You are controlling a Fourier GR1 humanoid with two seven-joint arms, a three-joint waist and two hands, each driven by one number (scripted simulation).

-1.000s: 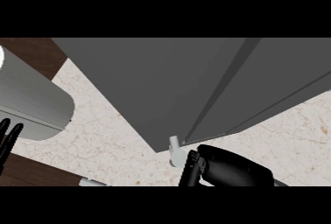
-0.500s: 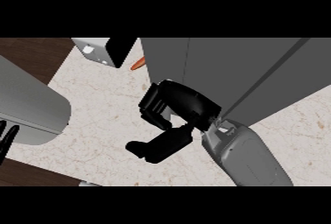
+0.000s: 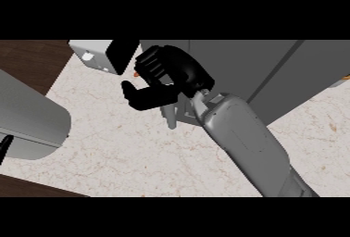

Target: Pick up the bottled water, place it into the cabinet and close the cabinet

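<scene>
Grey cabinet fills the view from 12 to 2 o'clock, its front faces shut or nearly so; a dark seam runs down between two panels.

Right hand sits against the cabinet's left edge, at about 11 o'clock from view centre. Fingers are curled in and the thumb juts toward 8 o'clock. Nothing shows inside the curl.

Bottled water: not visible anywhere. It may be inside the cabinet or hidden behind the hand; the view cannot settle this. Its bearing from the hand and its long axis therefore cannot be recorded.

A small pale bar, probably the door handle, lies just beside the wrist at 6 o'clock from the hand.

Right forearm runs from 5 o'clock up to the hand and crosses the cabinet's lower corner. A grey rounded object lies at 9 o'clock, well apart. Left hand is only a black sliver at the edge, so its state cannot be told.

Judgement: the right arm is much the nearer to the cabinet, so any door push falls to it.

Surroundings: a white box-like appliance with a black panel sits at 11 o'clock, close to the hand on its 9 o'clock side, with an orange fleck between them. Marbled counter lies below. The appliance is the likeliest obstruction to a leftward swing.
</scene>
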